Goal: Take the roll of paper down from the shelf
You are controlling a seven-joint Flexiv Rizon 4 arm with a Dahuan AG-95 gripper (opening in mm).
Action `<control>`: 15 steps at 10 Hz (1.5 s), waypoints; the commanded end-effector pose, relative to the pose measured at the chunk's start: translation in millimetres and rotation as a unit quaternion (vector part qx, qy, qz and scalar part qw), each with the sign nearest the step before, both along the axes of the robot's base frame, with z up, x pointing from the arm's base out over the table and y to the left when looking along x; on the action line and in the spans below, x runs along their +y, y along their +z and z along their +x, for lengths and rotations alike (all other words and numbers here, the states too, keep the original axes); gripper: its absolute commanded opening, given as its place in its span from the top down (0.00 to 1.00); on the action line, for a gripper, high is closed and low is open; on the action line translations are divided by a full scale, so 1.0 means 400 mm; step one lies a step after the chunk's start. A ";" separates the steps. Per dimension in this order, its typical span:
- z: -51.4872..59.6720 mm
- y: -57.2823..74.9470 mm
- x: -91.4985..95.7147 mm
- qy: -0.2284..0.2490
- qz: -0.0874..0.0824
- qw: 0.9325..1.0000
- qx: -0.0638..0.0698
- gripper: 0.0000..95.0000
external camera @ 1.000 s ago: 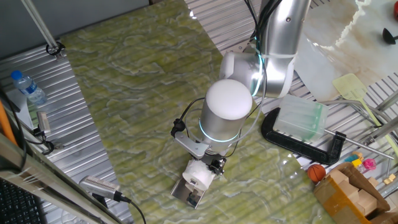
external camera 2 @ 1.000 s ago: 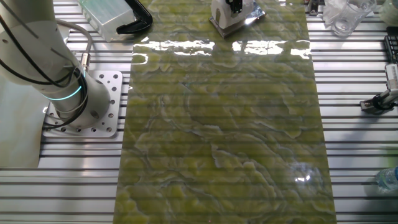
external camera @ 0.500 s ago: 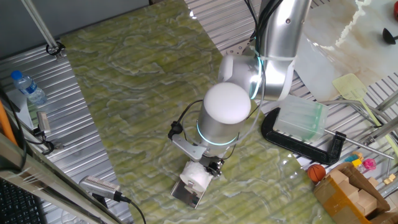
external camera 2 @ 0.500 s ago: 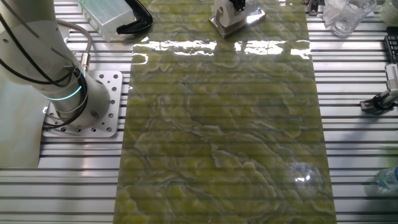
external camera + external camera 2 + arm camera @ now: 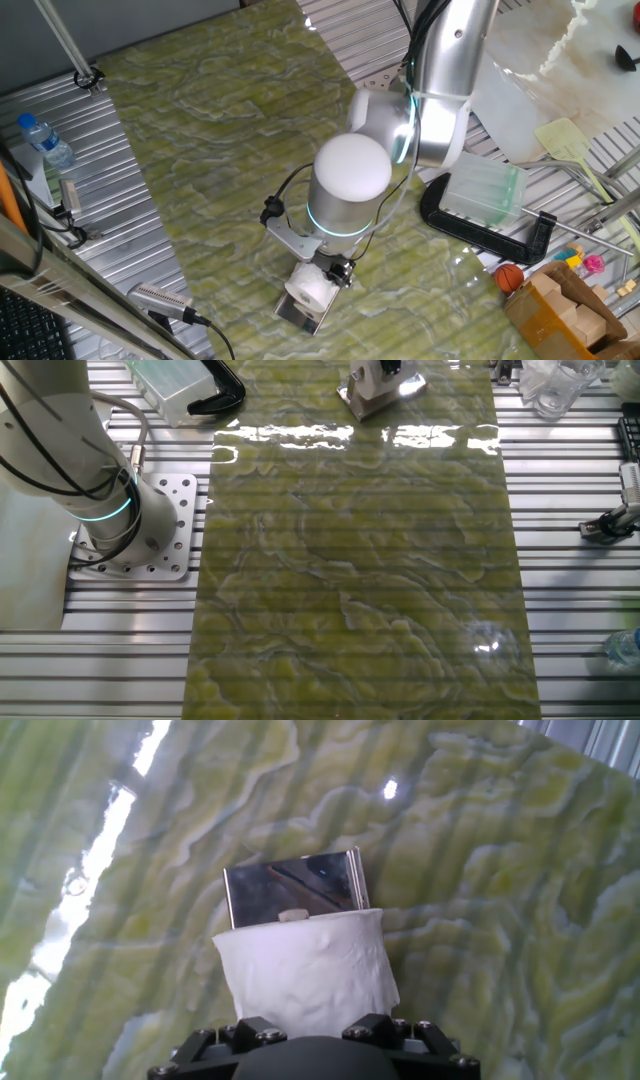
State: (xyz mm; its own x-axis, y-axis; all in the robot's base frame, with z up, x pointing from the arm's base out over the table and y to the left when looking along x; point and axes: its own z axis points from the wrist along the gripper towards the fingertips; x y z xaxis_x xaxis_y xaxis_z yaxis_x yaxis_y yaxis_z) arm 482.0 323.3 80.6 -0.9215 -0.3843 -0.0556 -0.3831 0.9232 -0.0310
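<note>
Gripping the roll of paper (image 5: 305, 970), the hand (image 5: 315, 1032) has its two dark finger blocks pressed against the near end of the single white roll, seen in the hand view. One roll shows, with an embossed, slightly dented surface, and it sits in front of the shelf (image 5: 290, 888), one shiny metal plate whose mirrored face rises behind the roll's far end. Whether the roll touches the plate cannot be told from that view

From one fixed view the roll of paper (image 5: 308, 288) appears just under the hand (image 5: 335, 272), above the shelf (image 5: 300, 314), which lies flat on the green marbled mat on the bench (image 5: 150, 250). In the other fixed view the same three things cluster at the top edge: the hand (image 5: 388, 368), the roll (image 5: 365, 378) and the plate (image 5: 375, 392)

Elsewhere on the bench stand one translucent plastic box (image 5: 483, 190) inside one black clamp (image 5: 480, 232), one water bottle (image 5: 45, 140) and one small orange ball (image 5: 510, 277)
</note>
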 end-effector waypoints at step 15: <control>0.051 0.058 0.030 -0.016 0.009 1.000 0.003 1.00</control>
State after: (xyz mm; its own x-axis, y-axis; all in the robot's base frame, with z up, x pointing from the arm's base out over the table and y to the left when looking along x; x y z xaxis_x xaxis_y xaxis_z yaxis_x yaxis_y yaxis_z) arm 502.1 334.9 103.6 -0.9332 -0.3545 -0.0582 -0.3544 0.9350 -0.0121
